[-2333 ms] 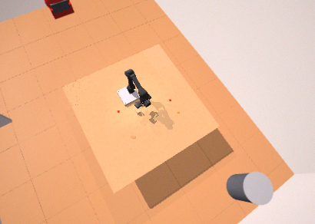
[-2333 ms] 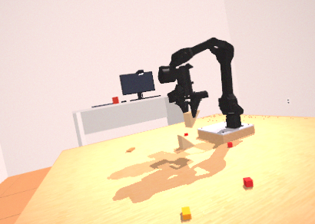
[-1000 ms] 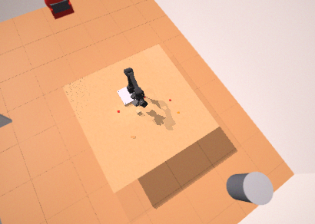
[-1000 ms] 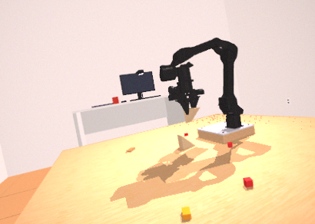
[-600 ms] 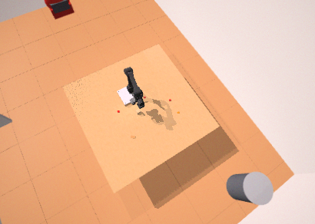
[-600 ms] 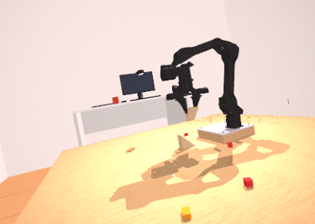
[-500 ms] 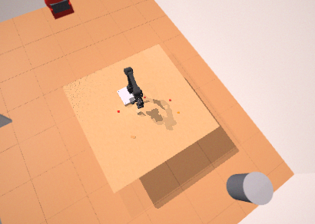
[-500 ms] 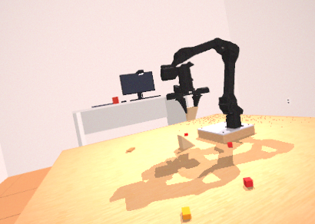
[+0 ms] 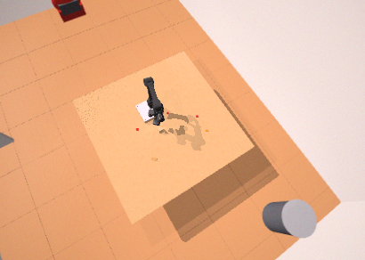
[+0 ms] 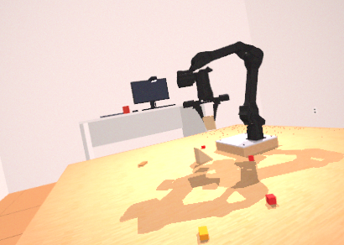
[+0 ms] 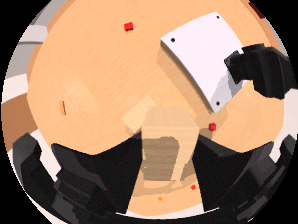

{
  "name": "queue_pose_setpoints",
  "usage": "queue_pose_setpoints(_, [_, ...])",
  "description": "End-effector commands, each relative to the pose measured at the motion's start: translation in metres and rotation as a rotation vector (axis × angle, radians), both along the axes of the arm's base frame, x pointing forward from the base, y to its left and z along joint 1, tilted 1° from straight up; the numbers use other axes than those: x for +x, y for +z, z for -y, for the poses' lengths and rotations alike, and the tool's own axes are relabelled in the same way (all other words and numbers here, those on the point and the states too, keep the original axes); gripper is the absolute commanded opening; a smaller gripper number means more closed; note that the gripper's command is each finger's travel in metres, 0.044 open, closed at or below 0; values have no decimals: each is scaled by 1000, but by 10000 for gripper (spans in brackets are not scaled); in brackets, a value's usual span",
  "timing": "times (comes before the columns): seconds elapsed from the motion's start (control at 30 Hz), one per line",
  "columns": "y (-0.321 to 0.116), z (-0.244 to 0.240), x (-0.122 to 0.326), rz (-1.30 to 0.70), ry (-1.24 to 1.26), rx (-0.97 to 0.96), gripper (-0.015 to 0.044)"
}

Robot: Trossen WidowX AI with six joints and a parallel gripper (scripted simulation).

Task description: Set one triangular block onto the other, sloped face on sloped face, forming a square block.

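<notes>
My gripper (image 10: pixel 209 117) (image 11: pixel 170 138) is shut on one pale wooden triangular block (image 10: pixel 210 123) (image 11: pixel 169 120), held well above the table. The fingers press on its two opposite sides. The other triangular block (image 10: pixel 202 156) (image 11: pixel 137 116) rests on the table (image 9: pixel 120 164) (image 10: pixel 105 184) (image 11: pixel 90 60) with its sloped face up; in the wrist view it lies just beyond the held block, which partly hides it. The two blocks are apart. In the top view the arm (image 9: pixel 153 97) covers the area and neither block can be made out.
The arm's white base plate (image 9: pixel 143 111) (image 10: pixel 226 145) (image 11: pixel 200 50) is near the lower block. Small red cubes (image 9: pixel 137 129) (image 10: pixel 271 199) (image 11: pixel 128 26), a yellow cube (image 9: pixel 206 130) (image 10: pixel 203 233) (image 11: pixel 160 199) and a small tan piece (image 9: pixel 154 159) (image 10: pixel 143 164) (image 11: pixel 62 108) lie scattered about the table.
</notes>
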State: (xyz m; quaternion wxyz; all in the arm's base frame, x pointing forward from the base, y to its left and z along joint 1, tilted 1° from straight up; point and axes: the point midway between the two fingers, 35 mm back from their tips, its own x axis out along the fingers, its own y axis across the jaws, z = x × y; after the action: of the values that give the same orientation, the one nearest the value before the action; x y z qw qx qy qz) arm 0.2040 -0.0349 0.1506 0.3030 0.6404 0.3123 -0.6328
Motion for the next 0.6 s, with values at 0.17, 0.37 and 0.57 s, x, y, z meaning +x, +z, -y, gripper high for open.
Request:
queue_pose_setpoints(0.17, [2, 6, -8, -4, -307, -4, 0])
queue_pose_setpoints(0.37, [4, 9, -12, -7, -515, -4, 0])
queue_pose_setpoints(0.57, [5, 9, -17, -11, -723, -3, 0])
